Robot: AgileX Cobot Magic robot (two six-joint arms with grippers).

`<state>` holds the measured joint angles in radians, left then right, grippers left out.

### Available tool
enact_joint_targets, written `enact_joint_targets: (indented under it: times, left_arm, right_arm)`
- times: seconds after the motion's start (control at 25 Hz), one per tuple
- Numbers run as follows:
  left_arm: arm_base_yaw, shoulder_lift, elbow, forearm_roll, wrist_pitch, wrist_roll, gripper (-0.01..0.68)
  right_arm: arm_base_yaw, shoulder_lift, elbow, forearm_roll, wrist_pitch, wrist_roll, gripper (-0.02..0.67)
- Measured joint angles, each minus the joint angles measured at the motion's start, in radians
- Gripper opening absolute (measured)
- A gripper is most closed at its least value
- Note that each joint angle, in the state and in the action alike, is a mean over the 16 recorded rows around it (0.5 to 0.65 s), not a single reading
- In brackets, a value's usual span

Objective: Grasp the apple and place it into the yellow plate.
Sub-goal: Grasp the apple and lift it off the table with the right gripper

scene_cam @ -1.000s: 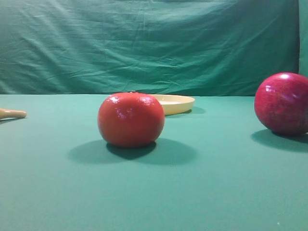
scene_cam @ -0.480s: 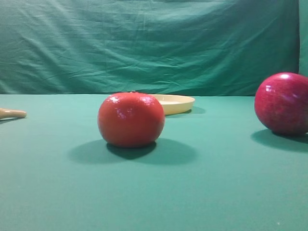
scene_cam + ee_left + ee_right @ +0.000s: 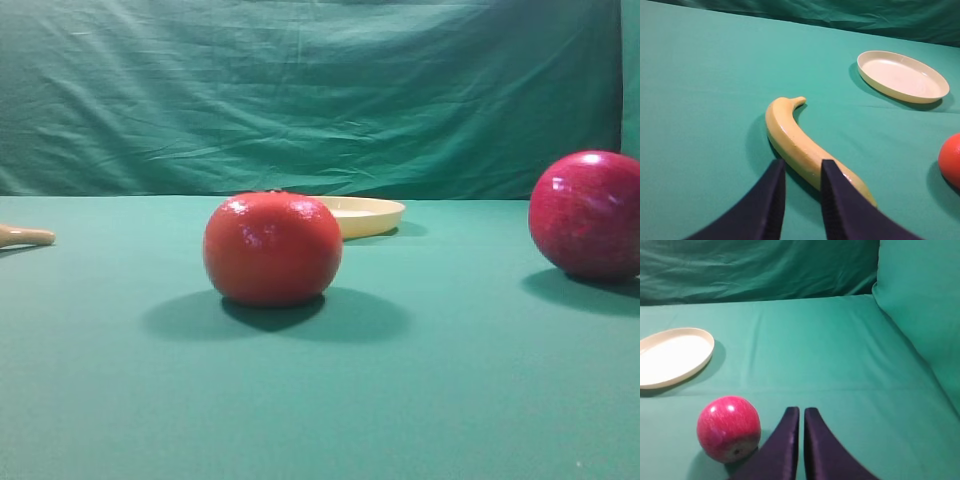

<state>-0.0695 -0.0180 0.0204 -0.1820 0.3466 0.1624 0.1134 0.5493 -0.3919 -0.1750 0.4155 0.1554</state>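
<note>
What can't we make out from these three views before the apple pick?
- Exterior high: both arms out of frame; apple cut by the right edge; banana cut by the left edge, tip only; yellow plate half hidden behind the orange-red fruit.
- Left wrist: banana partly hidden behind the right pincer; orange-red fruit cut by the right edge.
- Right wrist: yellow plate cut by the left edge; right pincer base out of frame.

Green table (image 3: pixel 420 400): apple (image 3: pixel 588 214), plate (image 3: pixel 362 215), banana (image 3: pixel 800 145).
</note>
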Motion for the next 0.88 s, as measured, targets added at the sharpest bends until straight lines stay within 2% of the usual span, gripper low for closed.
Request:
enact_joint_targets:
  times: [0.52,0.88]
  left_arm:
    - [0.0,0.0,0.0,0.0,0.0,0.0,0.157]
    - [0.0,0.0,0.0,0.0,0.0,0.0,0.157]
  right_arm:
    - [0.004,0.363,-0.218,0.222,0.165,-0.218,0.0]
    - [0.075,0.596,-0.346,0.355,0.232,-0.362,0.0]
